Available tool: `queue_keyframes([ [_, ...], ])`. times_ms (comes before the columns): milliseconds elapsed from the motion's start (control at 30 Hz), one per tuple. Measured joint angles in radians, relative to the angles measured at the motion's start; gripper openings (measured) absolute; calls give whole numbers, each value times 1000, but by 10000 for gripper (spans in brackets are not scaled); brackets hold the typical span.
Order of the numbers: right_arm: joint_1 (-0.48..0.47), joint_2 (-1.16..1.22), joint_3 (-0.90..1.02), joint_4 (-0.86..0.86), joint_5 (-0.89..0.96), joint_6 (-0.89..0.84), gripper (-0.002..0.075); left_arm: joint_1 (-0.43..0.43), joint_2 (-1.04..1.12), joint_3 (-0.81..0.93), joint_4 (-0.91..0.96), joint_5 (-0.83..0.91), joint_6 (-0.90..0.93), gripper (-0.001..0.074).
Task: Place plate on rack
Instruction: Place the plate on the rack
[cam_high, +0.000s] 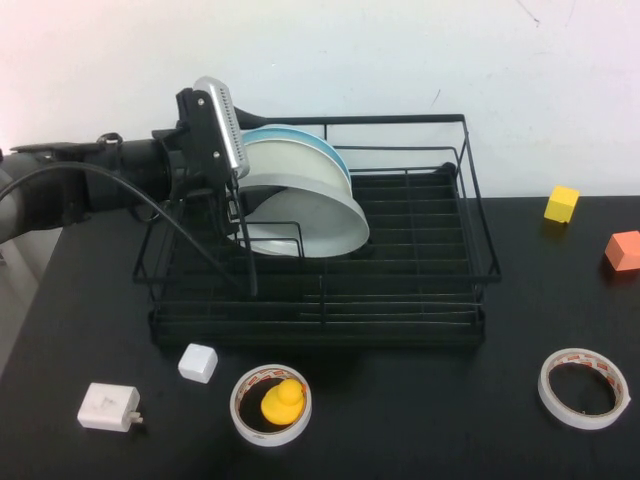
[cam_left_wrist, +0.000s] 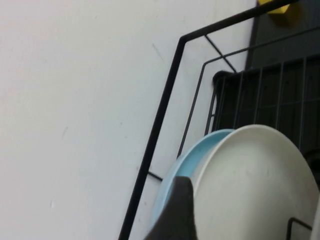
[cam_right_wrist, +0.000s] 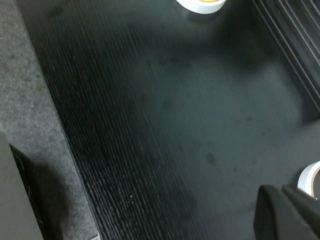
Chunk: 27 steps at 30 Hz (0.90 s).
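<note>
The light-grey plate stands on edge in the left part of the black wire rack, tipped forward, away from a cream-white plate and a light blue plate. My left gripper reaches in over the rack's left rail at the plates' left edge. In the left wrist view the plate fills the space between the widely spread jaws of the open left gripper, with one dark finger beside its rim. My right gripper hangs shut and empty over the black table.
In front of the rack lie a white cube, a white charger and a tape roll holding a yellow duck. Another tape roll lies at the front right, close to the right gripper. Yellow and orange blocks sit far right.
</note>
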Motion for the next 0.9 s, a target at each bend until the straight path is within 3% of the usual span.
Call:
queue_keyframes([
  [100,0,0,0,0,0,0,1,0,0,0,-2,-21,-16,603],
  [267,0,0,0,0,0,0,1,-4,0,0,-4,-109,-83,456],
  [333,0,0,0,0,-2,0,1,-6,0,0,-6,-184,-117,434],
  [500,0,0,0,0,-2,0,1,-10,16,-2,-14,-316,-181,459],
  [900,0,0,0,0,-6,4,1,-10,58,-2,-16,-292,-451,512],
])
